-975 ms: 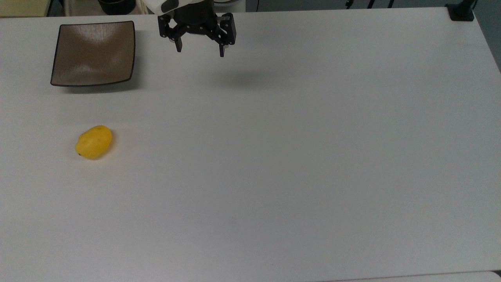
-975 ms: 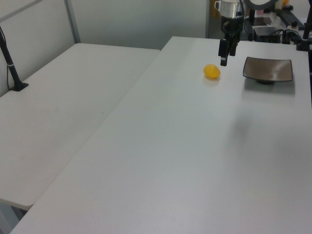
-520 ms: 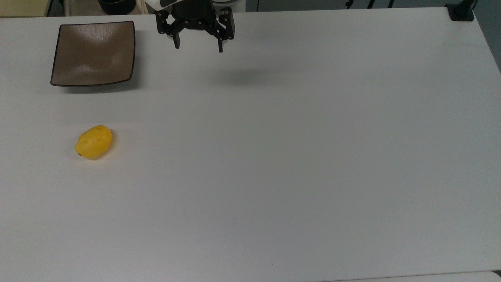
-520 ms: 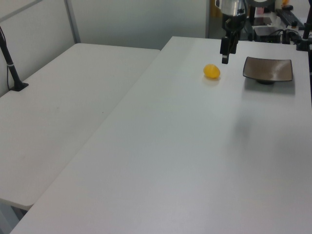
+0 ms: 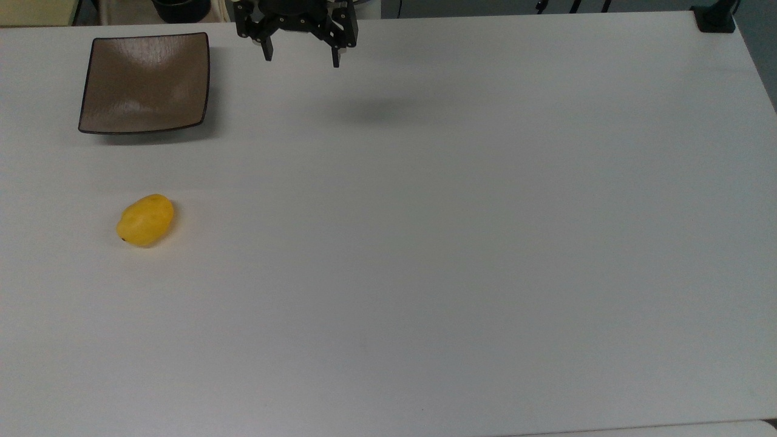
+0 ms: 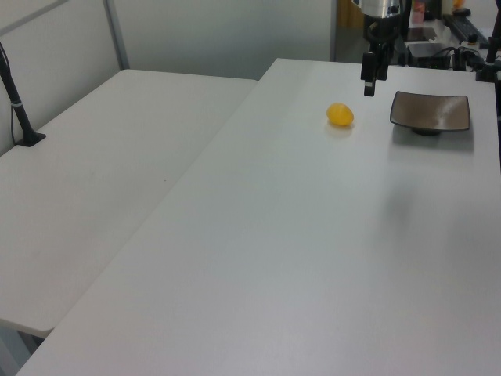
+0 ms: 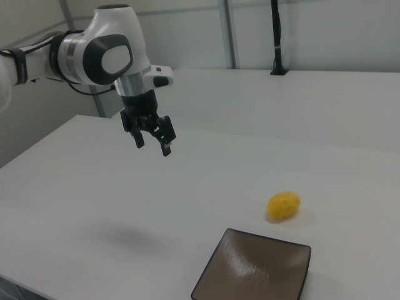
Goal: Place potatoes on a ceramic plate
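Top view held one potato (image 5: 145, 220) on the white table (image 5: 461, 243), apart from one empty ceramic plate (image 5: 145, 82) farther back; no writing was legible. Left view put the potato left of the plate. Right view showed the gripper (image 7: 152, 141) spread, holding nothing, above the table.

Soft, even overhead light gives the white table (image 5: 461, 255) a mild sheen, a pale glare streak on the plate (image 5: 145, 82), and a faint blurred shadow beneath the gripper (image 5: 300, 56).
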`<state>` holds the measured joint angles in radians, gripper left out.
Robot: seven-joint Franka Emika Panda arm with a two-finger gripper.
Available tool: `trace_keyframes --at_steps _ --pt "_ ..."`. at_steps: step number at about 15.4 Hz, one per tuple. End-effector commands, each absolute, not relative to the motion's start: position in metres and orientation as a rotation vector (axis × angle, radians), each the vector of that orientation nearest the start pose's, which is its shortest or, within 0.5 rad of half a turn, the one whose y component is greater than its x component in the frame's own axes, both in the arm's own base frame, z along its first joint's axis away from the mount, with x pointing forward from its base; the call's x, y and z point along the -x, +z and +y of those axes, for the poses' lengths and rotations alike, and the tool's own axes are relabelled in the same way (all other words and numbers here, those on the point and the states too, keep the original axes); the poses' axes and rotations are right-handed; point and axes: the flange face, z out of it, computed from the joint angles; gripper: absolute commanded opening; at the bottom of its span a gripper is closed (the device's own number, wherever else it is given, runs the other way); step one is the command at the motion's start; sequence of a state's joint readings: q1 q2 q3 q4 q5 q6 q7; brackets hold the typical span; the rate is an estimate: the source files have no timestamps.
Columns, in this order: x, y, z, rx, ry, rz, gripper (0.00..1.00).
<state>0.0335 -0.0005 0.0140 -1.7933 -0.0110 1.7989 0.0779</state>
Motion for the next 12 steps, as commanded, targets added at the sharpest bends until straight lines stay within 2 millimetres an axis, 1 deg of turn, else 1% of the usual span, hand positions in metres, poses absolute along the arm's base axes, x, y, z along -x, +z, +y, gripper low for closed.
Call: trace_keyframes --at_steps 1,3,4,6,8,12 --pt "-0.560 0.546 0.012 3.139 -0.026 0.051 1.00" --pt "-0.563 0.548 0.002 3.137 -0.065 0.085 1.00" --pt "-0.566 0.550 -0.008 3.133 -0.113 0.128 1.00" --pt "-0.573 0.551 -0.018 3.124 -0.194 0.199 1.00" --pt "-0.578 0.551 -0.034 3.118 -0.252 0.249 1.00" --pt "-0.591 0.543 -0.066 3.106 -0.361 0.334 1.00"
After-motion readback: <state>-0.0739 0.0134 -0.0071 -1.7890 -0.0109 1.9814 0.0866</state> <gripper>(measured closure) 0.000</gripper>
